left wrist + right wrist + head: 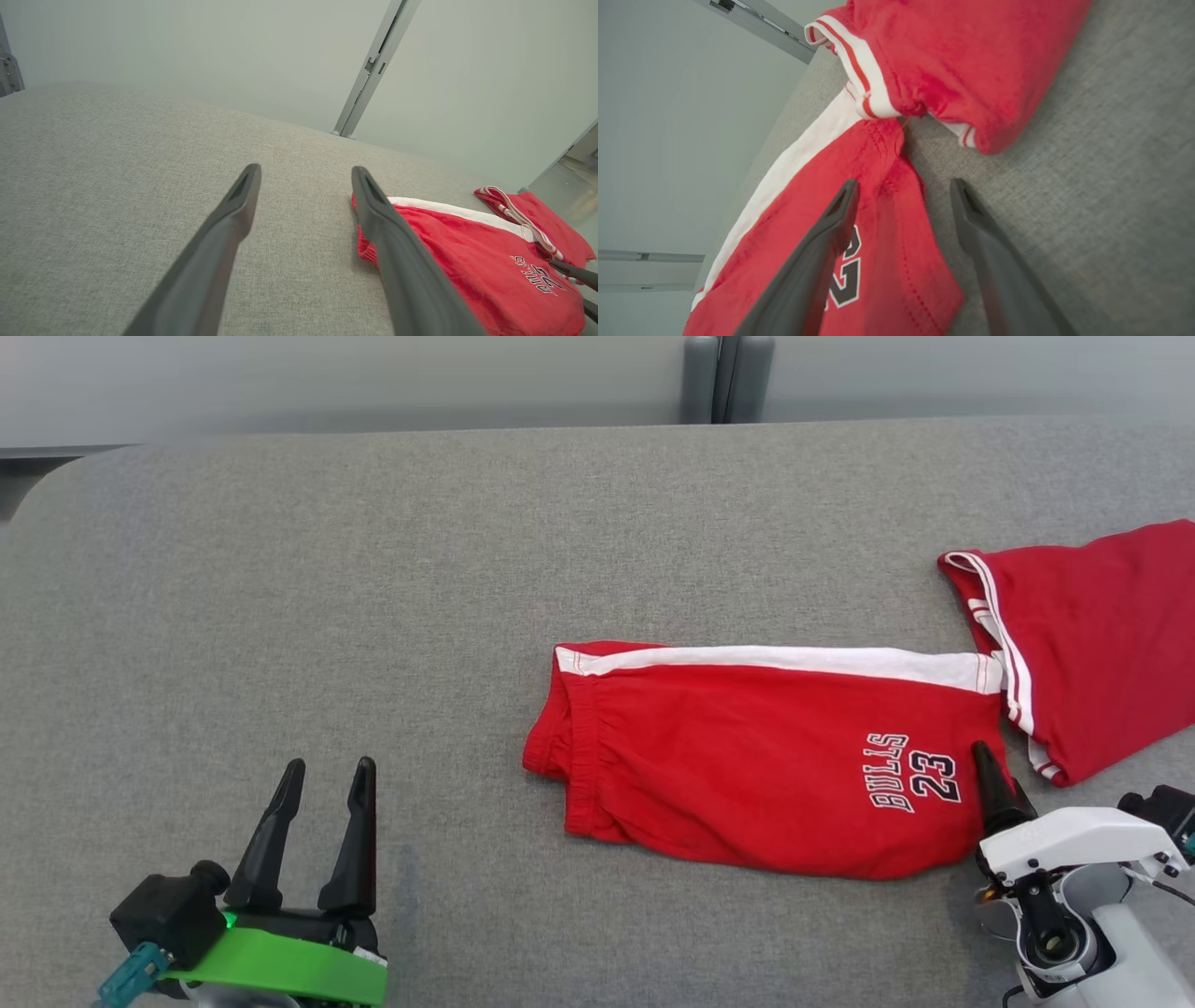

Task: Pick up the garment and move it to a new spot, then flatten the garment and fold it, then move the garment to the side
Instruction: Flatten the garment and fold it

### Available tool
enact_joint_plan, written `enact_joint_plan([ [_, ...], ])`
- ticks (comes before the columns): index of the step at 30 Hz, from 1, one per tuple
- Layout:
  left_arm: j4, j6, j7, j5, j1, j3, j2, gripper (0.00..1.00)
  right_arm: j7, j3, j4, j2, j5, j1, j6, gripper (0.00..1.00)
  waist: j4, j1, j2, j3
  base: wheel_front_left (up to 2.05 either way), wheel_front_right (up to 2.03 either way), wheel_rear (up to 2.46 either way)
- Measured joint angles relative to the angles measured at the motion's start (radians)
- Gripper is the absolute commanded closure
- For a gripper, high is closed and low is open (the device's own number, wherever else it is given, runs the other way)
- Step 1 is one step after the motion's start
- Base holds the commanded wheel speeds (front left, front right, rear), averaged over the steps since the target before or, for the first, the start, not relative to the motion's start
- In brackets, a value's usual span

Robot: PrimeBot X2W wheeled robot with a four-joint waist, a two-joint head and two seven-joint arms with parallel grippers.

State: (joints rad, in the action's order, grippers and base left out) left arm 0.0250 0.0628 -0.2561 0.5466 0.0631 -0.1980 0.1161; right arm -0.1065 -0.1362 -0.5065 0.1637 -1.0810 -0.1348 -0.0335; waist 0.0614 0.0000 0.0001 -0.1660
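On the gray table (373, 569) the red shorts (747, 765) lie right of centre, legs together pointing rightward. The right gripper (903, 186), jaws apart at the printed leg's hem, would best pinch that hem squarely. The left gripper (325, 770) rests with jaws apart, well clear.

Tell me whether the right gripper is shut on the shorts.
No: the right gripper stands open, jaws apart over the edge of the shorts.

Grey fabric-covered tabletop (373, 569), rounded far-left corner, red shorts (747, 775) with white side stripe lying flat right of centre
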Motion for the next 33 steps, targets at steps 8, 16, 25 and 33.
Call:
enact_joint_plan([
  [8,-0.014,0.009,0.0,-0.01,-0.006,-0.001,0.0,0.0,-0.001,-0.017,-0.021,0.003,0.017,-0.032,-0.013,0.02,0.023,0.0,0.0,-0.016,0.0,0.0,0.0],
  [16,-0.022,0.016,0.0,-0.022,-0.018,0.005,-0.007,0.0,0.03,-0.032,-0.02,-0.026,-0.002,-0.048,0.006,1.0,0.051,0.0,0.0,-0.004,0.0,0.0,0.0],
  [25,-0.037,0.018,0.0,-0.022,-0.018,0.02,-0.018,0.0,0.045,-0.024,0.129,-0.024,-0.022,-0.145,0.056,1.0,0.053,0.0,0.0,0.032,0.0,0.0,0.0],
  [33,-0.028,0.022,0.0,-0.022,-0.001,0.043,-0.031,0.0,0.037,0.125,0.138,0.125,-0.035,-0.069,-0.029,1.0,0.055,0.0,0.0,0.028,0.0,0.0,0.0],
])
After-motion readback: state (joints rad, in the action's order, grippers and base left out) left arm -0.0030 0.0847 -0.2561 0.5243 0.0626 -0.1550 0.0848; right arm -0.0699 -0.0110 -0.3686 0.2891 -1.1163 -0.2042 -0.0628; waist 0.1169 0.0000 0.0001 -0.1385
